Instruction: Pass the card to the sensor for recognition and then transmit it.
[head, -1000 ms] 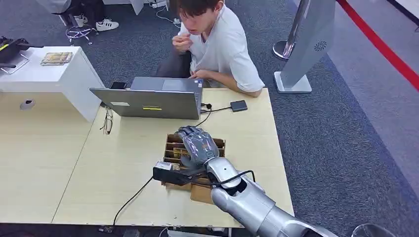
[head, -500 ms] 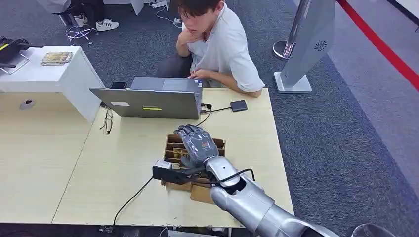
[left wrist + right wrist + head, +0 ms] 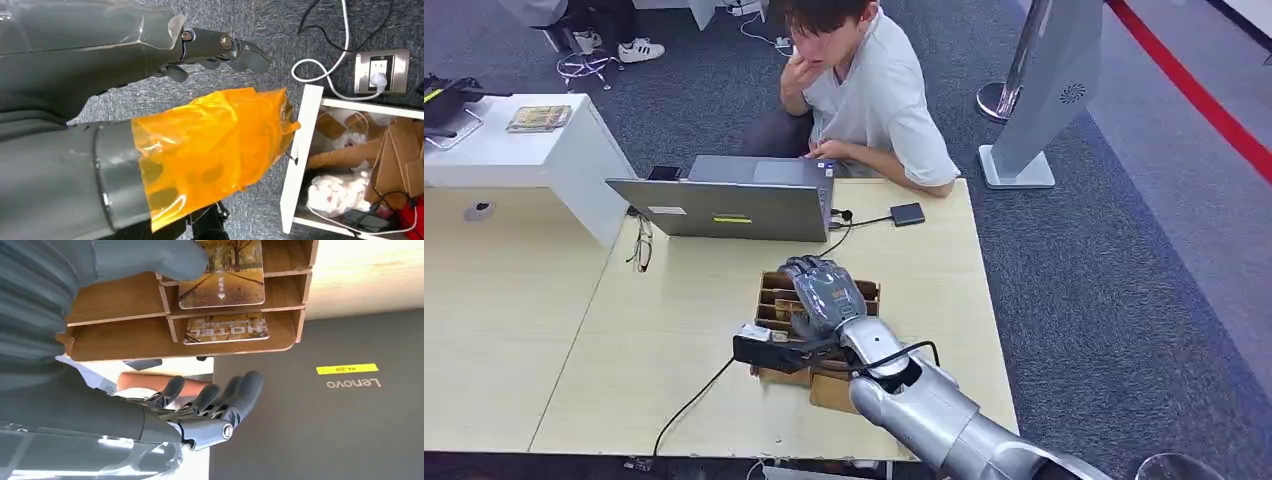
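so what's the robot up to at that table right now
Its right hand is over a slotted wooden card holder on the table, thumb on one card, another card in the next slot. No card is lifted yet. A black wrist camera is beside the holder. A person sits opposite at a laptop.

A person (image 3: 864,90) sits behind a grey laptop (image 3: 729,207); glasses (image 3: 641,245) lie beside it.
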